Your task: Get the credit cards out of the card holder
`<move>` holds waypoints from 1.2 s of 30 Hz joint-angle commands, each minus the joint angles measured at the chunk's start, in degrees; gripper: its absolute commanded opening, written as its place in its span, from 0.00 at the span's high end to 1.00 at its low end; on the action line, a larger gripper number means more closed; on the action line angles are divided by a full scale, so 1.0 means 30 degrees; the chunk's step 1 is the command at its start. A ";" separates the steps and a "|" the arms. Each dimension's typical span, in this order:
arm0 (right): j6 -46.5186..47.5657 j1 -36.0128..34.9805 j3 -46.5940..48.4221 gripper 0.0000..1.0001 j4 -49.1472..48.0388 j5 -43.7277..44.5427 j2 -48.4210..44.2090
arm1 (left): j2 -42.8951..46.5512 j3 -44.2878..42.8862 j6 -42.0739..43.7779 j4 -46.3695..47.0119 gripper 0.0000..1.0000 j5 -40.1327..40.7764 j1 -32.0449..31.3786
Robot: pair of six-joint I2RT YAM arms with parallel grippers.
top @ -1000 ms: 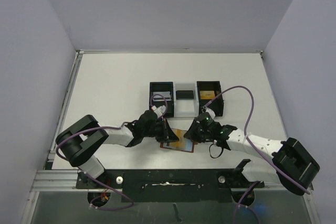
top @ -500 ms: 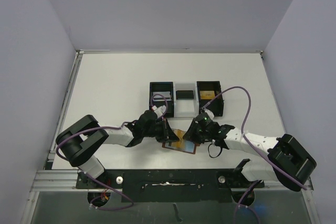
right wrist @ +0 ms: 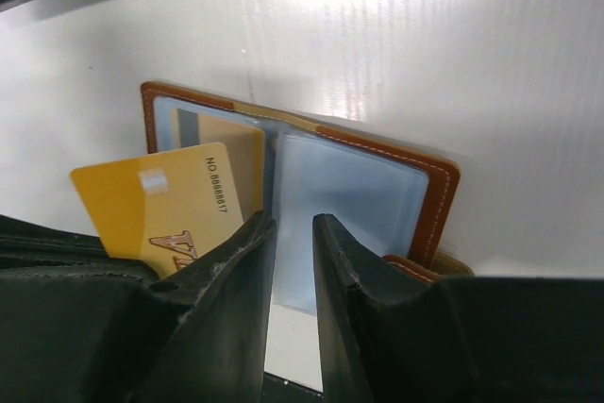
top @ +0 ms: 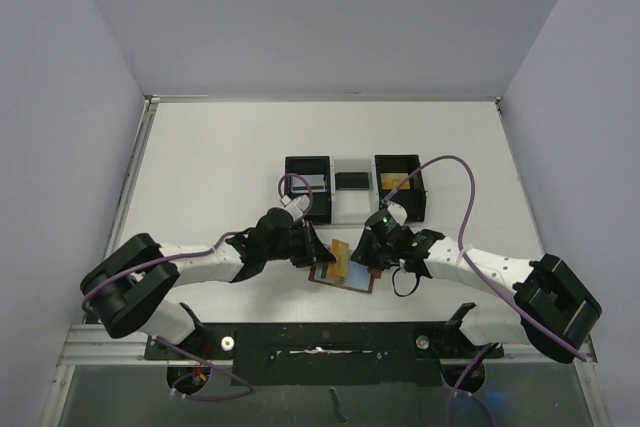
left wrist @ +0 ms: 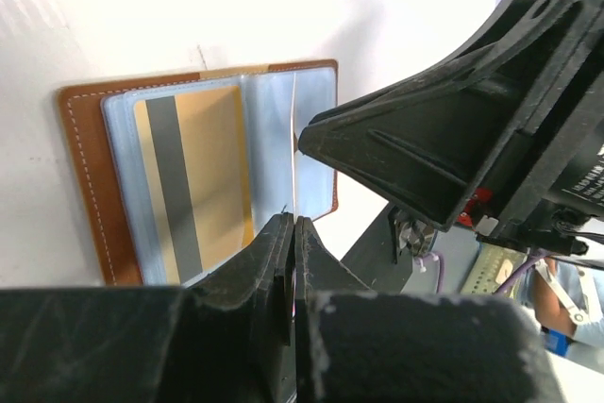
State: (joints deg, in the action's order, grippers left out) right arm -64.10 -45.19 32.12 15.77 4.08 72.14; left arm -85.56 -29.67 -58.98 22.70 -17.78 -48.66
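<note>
The card holder (right wrist: 363, 186) lies open and flat on the white desk (top: 220, 167), near its front edge and a little nearer than the black-and-white tray (top: 352, 207). Its brown leather faces down and its blue-grey pockets face up. Both arms reach in over it from either side. The left end effector (left wrist: 289, 233) has its fingers pressed together on a thin sheet that its own camera sees edge-on as a pale line rising from the fingertips. This fits the yellow card (right wrist: 156, 205), which the right wrist view shows lifted above the holder's left half, printed face up, with its lower corner hidden behind black gripper parts. The right end effector (right wrist: 293, 233) hangs just over the holder's middle fold. Its fingers stand slightly apart with nothing between them, and the yellow card sits just outside its left finger, not in the gap. A second card, gold with a grey stripe (left wrist: 203, 172), sits inside a clear pocket of the holder. The pocket on the other half looks bare blue-grey. In the tray's compartments lie a pale grey piece on the left, a black one in the middle and a yellow one on the right.
</note>
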 commanded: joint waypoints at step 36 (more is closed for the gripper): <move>0.1939 -0.0530 0.2849 0.35 0.0408 0.2517 -0.2292 | 1.0040 0.2466 0.0707 -0.3255 1.00 0.3364 0.3067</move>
State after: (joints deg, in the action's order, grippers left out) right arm -59.75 -49.12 39.59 19.14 8.23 71.94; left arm -56.27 -23.05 -56.14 5.26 -0.69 -43.18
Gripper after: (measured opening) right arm 0.549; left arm 0.014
